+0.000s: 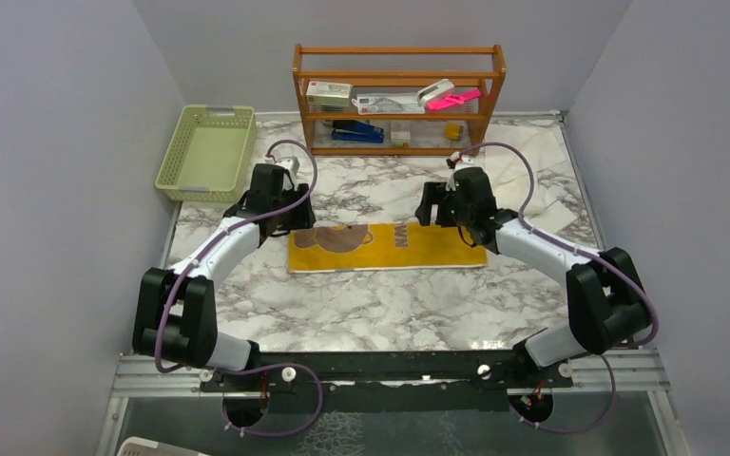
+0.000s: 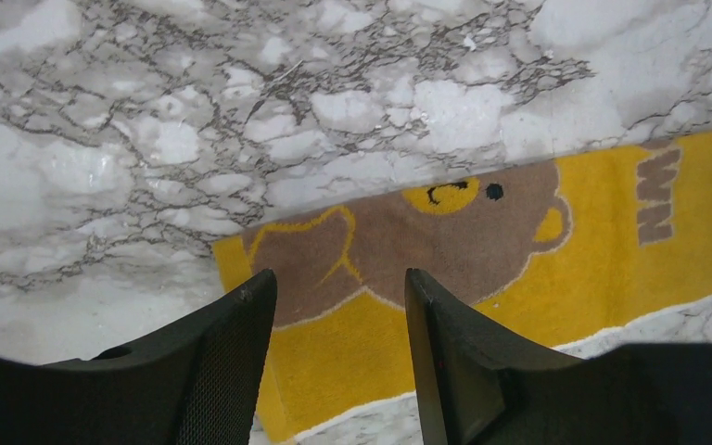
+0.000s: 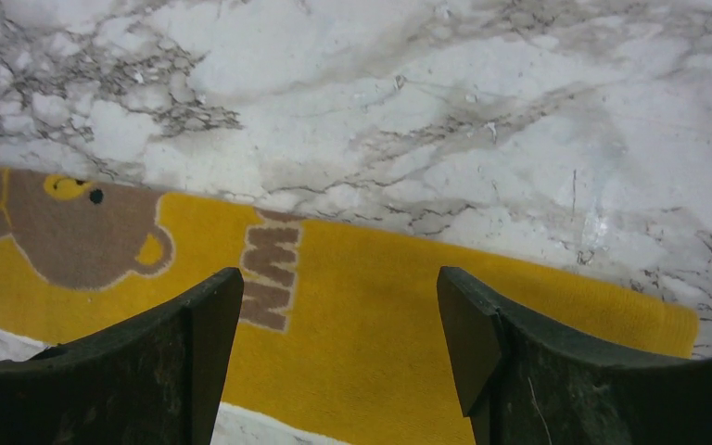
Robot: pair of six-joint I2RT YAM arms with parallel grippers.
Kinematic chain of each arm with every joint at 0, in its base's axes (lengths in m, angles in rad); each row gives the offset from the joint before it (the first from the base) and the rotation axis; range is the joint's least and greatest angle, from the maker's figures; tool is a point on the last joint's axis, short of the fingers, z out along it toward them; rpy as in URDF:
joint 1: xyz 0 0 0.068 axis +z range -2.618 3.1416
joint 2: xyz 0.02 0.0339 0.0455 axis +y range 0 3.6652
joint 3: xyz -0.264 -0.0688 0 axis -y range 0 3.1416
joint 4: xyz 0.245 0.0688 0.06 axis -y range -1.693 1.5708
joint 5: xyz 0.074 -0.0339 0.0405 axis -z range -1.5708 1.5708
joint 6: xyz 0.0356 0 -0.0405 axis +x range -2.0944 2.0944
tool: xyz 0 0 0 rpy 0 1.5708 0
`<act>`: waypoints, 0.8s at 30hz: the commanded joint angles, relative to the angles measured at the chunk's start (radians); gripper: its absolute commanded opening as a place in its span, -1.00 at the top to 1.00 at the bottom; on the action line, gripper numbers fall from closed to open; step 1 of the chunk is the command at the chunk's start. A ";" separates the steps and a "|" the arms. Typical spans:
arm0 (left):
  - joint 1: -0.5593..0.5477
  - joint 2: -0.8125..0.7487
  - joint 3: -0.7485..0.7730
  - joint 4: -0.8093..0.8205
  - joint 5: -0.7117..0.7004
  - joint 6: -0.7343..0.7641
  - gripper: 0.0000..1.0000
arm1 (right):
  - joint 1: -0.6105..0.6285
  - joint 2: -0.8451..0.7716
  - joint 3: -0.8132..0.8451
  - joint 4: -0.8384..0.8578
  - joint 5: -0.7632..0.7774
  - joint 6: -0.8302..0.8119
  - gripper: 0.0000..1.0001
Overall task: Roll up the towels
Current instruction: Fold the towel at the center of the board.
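Left hand (image 2: 338,278) open and empty above the bear end of the yellow towel (image 1: 390,249), which lies flat and unrolled beneath both hands. Right hand (image 3: 338,273) open and empty above its plain end. Beyond it, the cream towel (image 1: 547,157) seems unrolled too.

Marble-patterned tabletop (image 1: 371,304), white with grey veins; pale green plastic basket (image 1: 205,195) upright at far left; wooden shelf (image 1: 399,50) at far edge, centre; blue stapler (image 1: 358,132) on lower tier; pink item (image 1: 453,99) and white box (image 1: 329,93) on upper tier.
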 commanded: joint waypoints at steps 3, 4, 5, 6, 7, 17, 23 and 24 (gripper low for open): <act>0.107 -0.053 -0.007 -0.148 0.026 0.108 -0.08 | -0.016 -0.028 -0.103 0.021 -0.114 -0.041 -0.59; 0.136 -0.056 -0.001 -0.171 0.039 0.127 -0.07 | -0.016 -0.035 -0.106 0.015 -0.112 -0.050 -0.60; 0.151 -0.060 -0.003 -0.183 0.045 0.133 -0.06 | -0.016 -0.043 -0.107 0.013 -0.107 -0.061 -0.60; 0.157 -0.065 -0.013 -0.178 0.065 0.131 -0.06 | -0.016 -0.050 -0.103 0.009 -0.106 -0.069 -0.61; 0.160 -0.066 -0.024 -0.171 0.098 0.125 -0.06 | -0.016 -0.055 -0.099 0.003 -0.110 -0.075 -0.61; 0.253 0.023 -0.111 -0.180 0.297 0.058 -0.15 | -0.017 -0.086 -0.066 0.011 -0.213 -0.066 -0.61; 0.258 0.104 -0.129 -0.165 0.365 0.055 0.01 | -0.016 -0.123 -0.092 0.016 -0.246 -0.069 -0.62; 0.258 0.118 -0.129 -0.163 0.387 0.057 0.06 | -0.016 -0.131 -0.096 0.016 -0.250 -0.067 -0.61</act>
